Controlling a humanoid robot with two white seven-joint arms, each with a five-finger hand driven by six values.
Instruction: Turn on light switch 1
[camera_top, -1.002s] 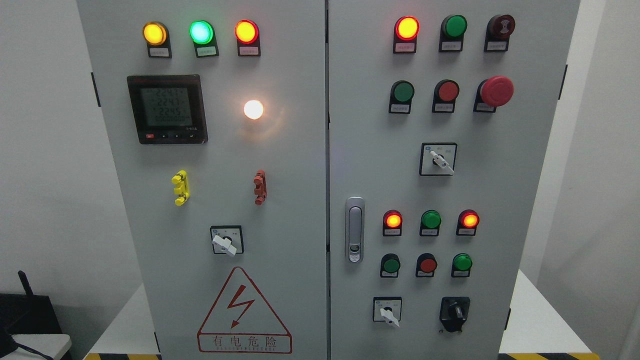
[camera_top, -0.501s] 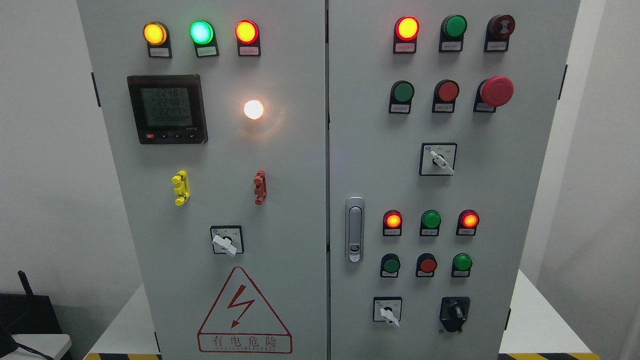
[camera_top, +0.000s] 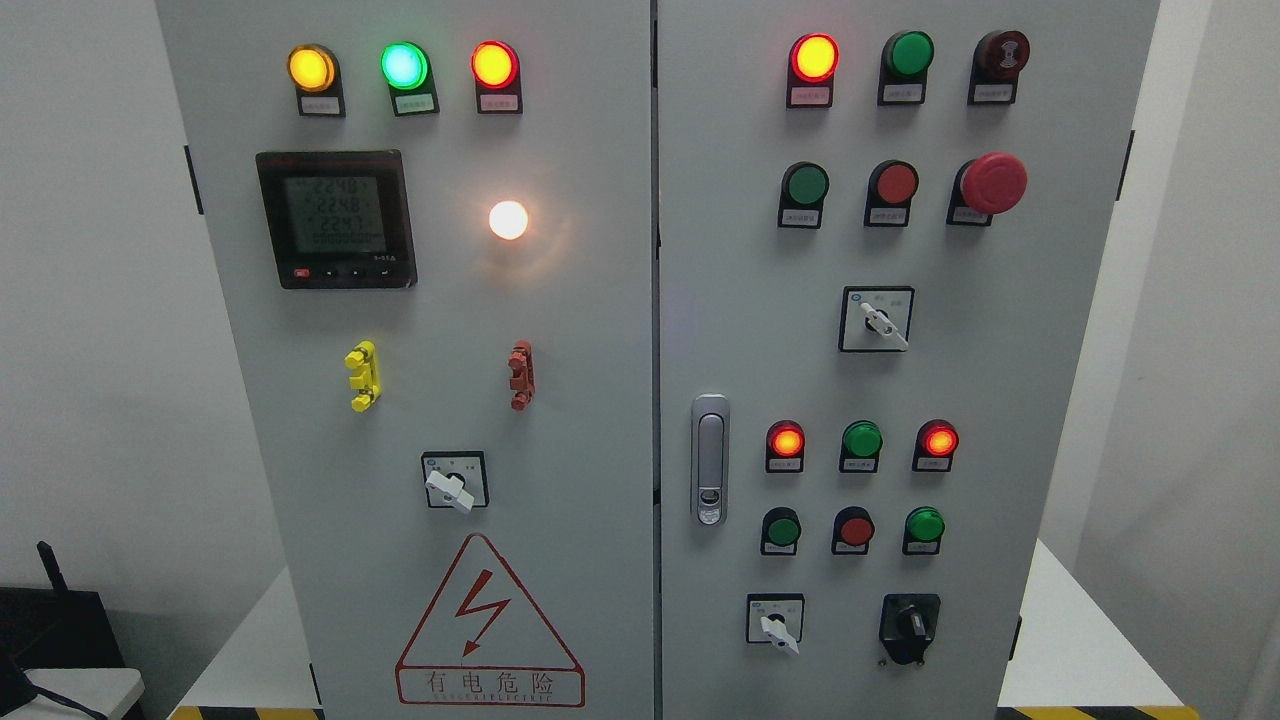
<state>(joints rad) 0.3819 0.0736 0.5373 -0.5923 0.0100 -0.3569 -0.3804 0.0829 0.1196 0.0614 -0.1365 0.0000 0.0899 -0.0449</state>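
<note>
No hand is to be seen anywhere in the head view, left or right, so how open they are or what they hold can't be told.

Nearest, at the bottom edge, bits of a white tabletop (camera_top: 1060, 640) with yellow-black hazard tape (camera_top: 1100, 712) are visible on either side of the cabinet (camera_top: 600, 300), plus some dark gear at the near left corner. Everything else sits on the cabinet's two doors, further back.

On the left door, low down, a danger triangle (camera_top: 488, 620) is stuck on, with a white rotary selector (camera_top: 453, 481) just above it. Higher up: yellow (camera_top: 361, 376) and red (camera_top: 520, 374) clips, a glowing white lamp (camera_top: 508, 220), a meter display (camera_top: 336, 219) and three lit indicators across the top.

Which control counts as "light switch 1" can't be read off, the labels being far too small. The best guess would be one of the white selectors: the left-door one, the one low on the right door (camera_top: 774, 620), or the one higher on the right door (camera_top: 876, 319).

What could go wrong: the wrong control could easily get picked with so many look-alikes. The red mushroom stop button (camera_top: 993, 182) and the black knob (camera_top: 909, 625) are close to neighbouring selectors, so a sloppy reach could bump them. A selector could also be turned the wrong way or overshot.
</note>
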